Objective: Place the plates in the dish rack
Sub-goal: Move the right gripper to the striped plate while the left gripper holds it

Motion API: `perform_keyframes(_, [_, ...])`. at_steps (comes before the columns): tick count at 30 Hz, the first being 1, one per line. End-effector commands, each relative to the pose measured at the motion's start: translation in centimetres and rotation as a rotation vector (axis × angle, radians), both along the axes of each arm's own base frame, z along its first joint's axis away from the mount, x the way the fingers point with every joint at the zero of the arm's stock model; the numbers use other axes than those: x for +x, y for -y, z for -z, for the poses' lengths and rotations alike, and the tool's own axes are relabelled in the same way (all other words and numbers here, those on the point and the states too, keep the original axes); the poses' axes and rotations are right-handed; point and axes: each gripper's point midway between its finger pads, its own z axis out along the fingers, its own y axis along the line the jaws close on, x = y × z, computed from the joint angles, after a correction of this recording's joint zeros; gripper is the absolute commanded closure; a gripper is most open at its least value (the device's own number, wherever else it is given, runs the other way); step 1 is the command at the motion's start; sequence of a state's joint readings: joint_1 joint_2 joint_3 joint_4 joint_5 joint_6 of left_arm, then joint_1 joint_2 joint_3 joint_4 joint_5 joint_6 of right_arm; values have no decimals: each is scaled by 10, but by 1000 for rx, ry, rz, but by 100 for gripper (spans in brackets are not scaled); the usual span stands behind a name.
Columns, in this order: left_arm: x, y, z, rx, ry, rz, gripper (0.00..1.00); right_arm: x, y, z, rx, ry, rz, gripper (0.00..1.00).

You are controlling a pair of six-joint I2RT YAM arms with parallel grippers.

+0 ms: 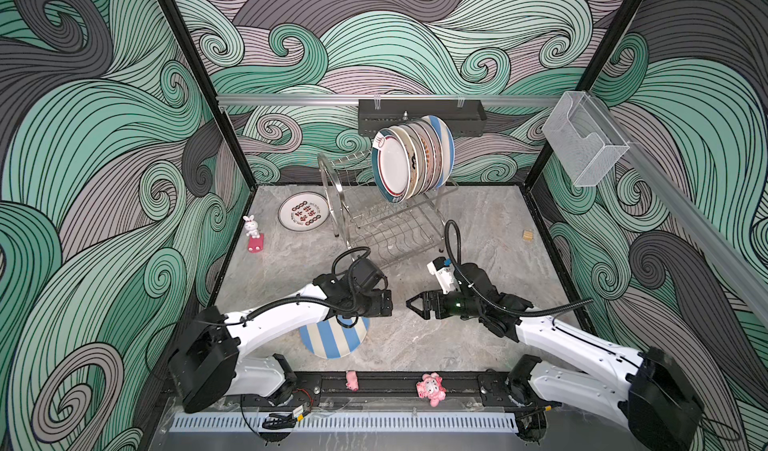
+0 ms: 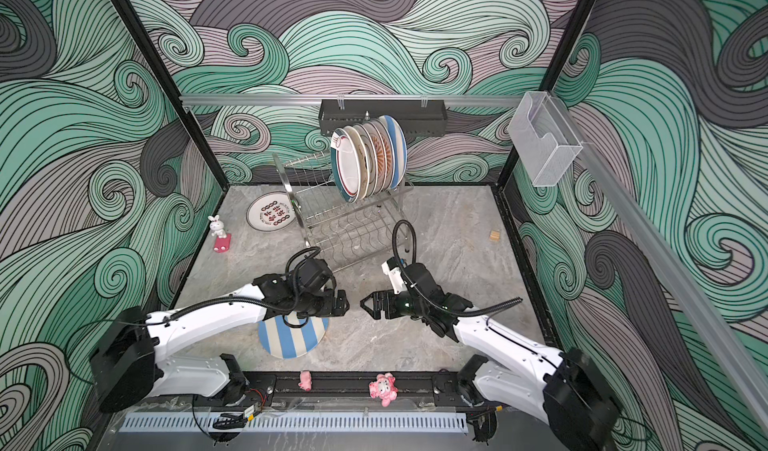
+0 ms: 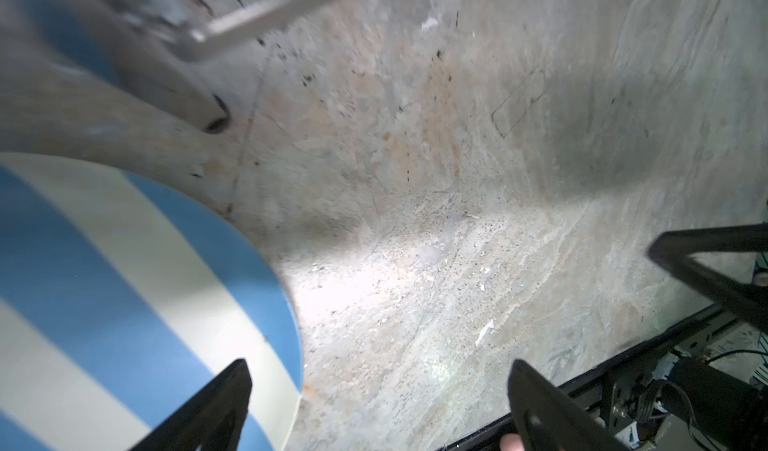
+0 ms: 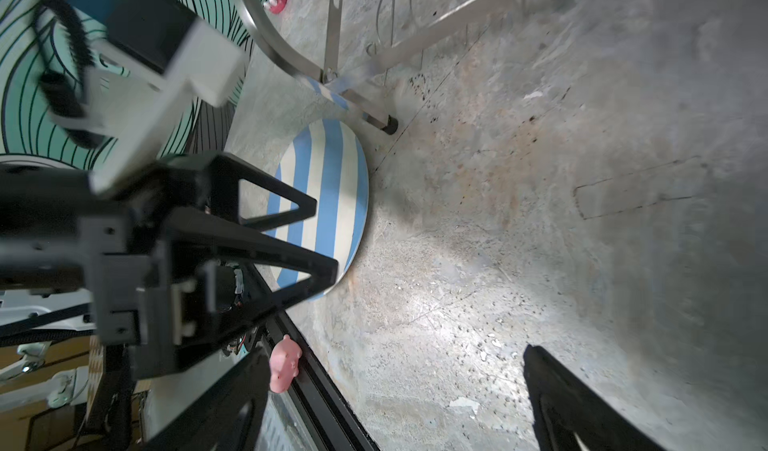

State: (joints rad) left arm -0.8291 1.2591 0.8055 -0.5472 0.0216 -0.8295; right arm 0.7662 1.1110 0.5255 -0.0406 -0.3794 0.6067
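Facing across grey marbled tabletop (image 1: 478,228), left gripper (image 1: 390,302) and right gripper (image 1: 412,306) gape between wave-patterned walls (image 1: 83,137).

Both top views are evenly lit, their edges bowed. In the left wrist view glare is thrown on the tabletop (image 3: 415,270) beside the striped plate (image 3: 124,287); the dish rack (image 3: 266,12) beyond is blurred.

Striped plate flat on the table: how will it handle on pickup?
Likely rigid and brittle: the striped plate looks like glazed ceramic. Probably slippery, given how smooth it looks in the left wrist view. It lies flat on the table, so it may need tipping or sliding before anything can get under its rim.
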Motion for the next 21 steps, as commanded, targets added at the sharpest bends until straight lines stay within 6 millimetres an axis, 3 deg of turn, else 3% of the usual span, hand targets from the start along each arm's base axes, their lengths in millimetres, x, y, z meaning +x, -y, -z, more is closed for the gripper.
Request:
perform_keyframes(1, [3, -61, -2, 119, 49, -119, 1, -9, -31, 2, 77, -26, -55, 7])
perform_keyframes(8, [10, -164, 2, 116, 209, -485, 1, -17, -71, 28, 86, -101, -71, 13])
perform_keyframes(10, [7, -178, 4, 112, 226, -537, 1, -20, -81, 33, 83, -122, -87, 15])
perform_keyframes(16, [0, -177, 36, 53, 105, -563, 1, -20, -95, 51, 53, -170, -91, 19])
perform_keyframes(21, [-1, -173, 40, 28, 87, -550, 2, -14, -102, 61, 49, -201, -63, 22])
